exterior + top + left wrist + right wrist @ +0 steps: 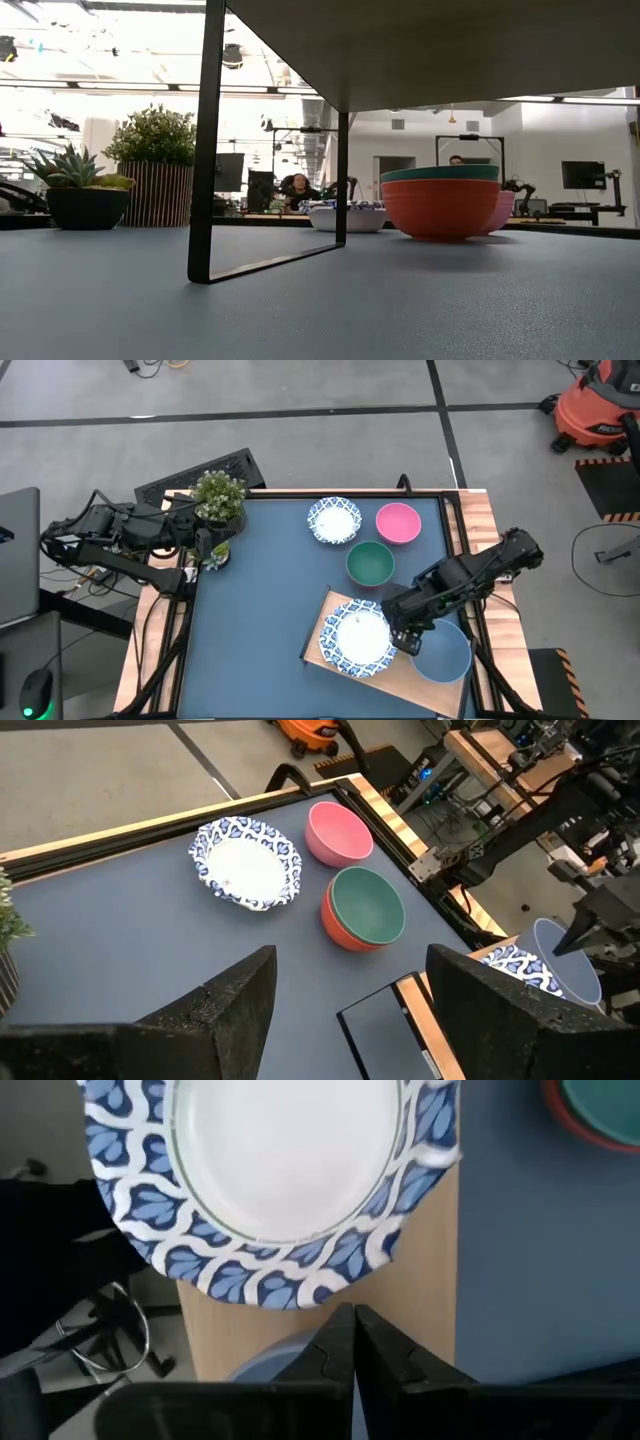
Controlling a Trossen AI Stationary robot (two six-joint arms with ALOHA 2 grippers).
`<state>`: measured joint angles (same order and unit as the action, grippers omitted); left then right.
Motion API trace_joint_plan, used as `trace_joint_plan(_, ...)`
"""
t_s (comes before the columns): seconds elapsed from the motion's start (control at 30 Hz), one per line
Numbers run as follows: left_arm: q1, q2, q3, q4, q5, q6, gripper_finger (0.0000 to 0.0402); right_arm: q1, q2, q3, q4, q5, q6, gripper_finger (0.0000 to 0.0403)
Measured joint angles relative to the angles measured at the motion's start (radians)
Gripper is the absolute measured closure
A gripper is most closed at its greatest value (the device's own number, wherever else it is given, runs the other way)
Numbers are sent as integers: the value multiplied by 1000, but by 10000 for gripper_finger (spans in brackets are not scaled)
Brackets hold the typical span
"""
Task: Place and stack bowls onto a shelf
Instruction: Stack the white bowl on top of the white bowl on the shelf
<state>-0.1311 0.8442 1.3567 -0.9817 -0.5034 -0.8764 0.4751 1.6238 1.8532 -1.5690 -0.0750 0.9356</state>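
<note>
Right claw (408, 641) shut and empty beside the plain blue bowl (443, 652), over the near right end of the pale wooden shelf (322, 628); just beside it on the shelf, a white bowl with blue patterned rim (355, 637); on the dark blue worktop (260, 590), teal-green bowl (370, 562) nested in the red bowl (337, 928), pink bowl (398, 523) and second patterned white bowl (333, 520) farther back; left claw (350, 1010) spread wide, empty, at the worktop's left edge near the potted plant (219, 498).
</note>
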Motion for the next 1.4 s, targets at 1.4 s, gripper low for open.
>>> trace_joint_plan(1.4, 0, 34, 0, 0, 1, -8, 159, 21, 18, -92, 100, 62, -42, 378)
